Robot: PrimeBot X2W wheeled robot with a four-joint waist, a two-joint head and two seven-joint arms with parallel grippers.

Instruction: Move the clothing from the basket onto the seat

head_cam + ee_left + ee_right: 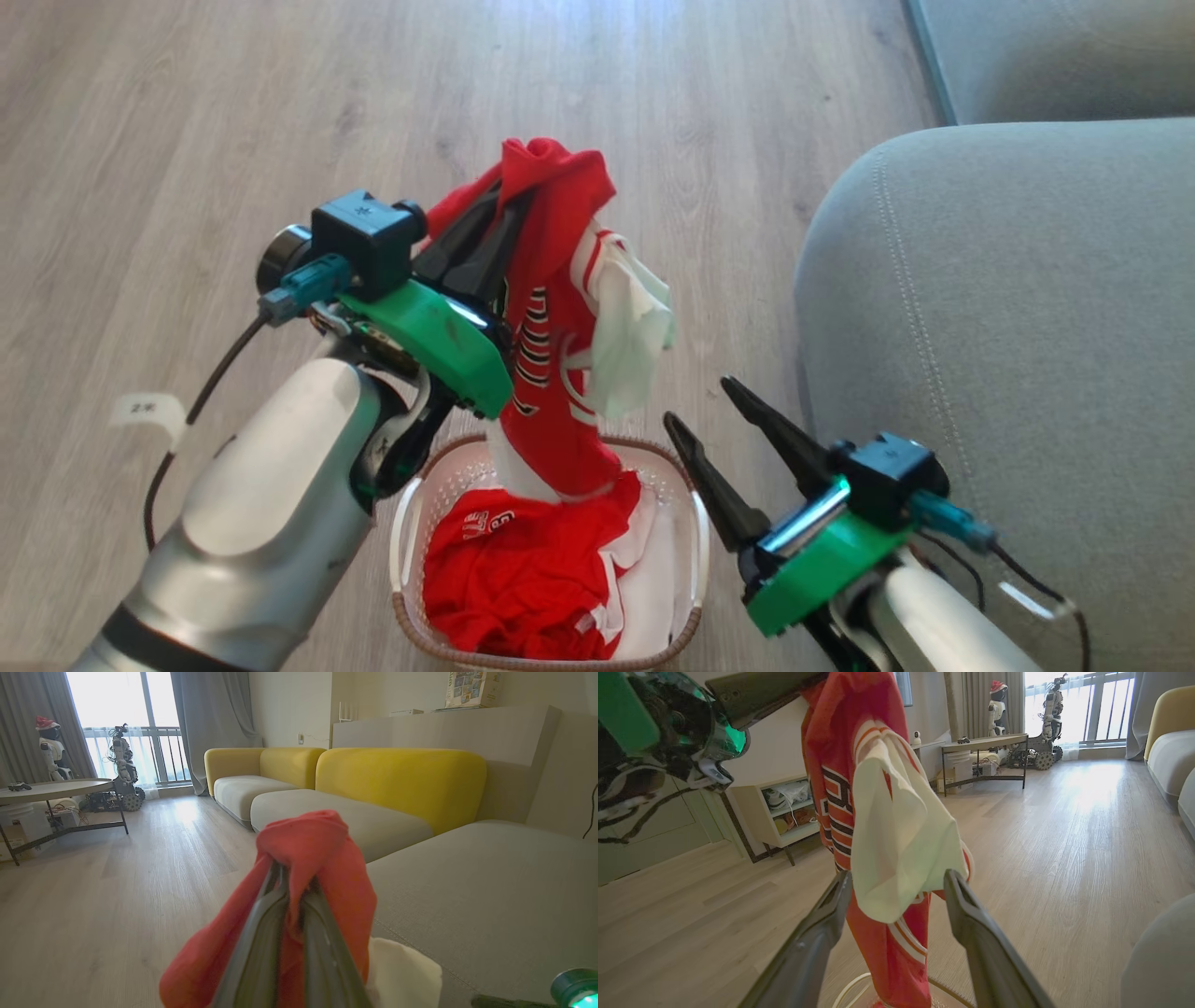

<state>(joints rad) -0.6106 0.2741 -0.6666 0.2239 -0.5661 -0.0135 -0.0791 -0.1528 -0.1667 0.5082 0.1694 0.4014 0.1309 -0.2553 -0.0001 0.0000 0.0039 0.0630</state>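
My left gripper (509,191) is shut on the top of a red and white jersey (560,317), which hangs from it down into the basket (411,532). In the left wrist view the closed fingers (261,933) pinch a bunched red fold (317,844). More red clothing (523,579) lies crumpled inside the white basket with the brown rim. My right gripper (700,401) is open, just right of the basket and below the hanging jersey's white panel (901,826); nothing lies between its fingers (971,919). The grey seat (1008,336) is on the right.
Wood floor (280,121) spreads to the left and behind the basket. A second grey cushion (1055,56) lies at the top right. Yellow-backed sofas (402,779), a round table (51,788) and a shelf unit (775,812) stand farther off.
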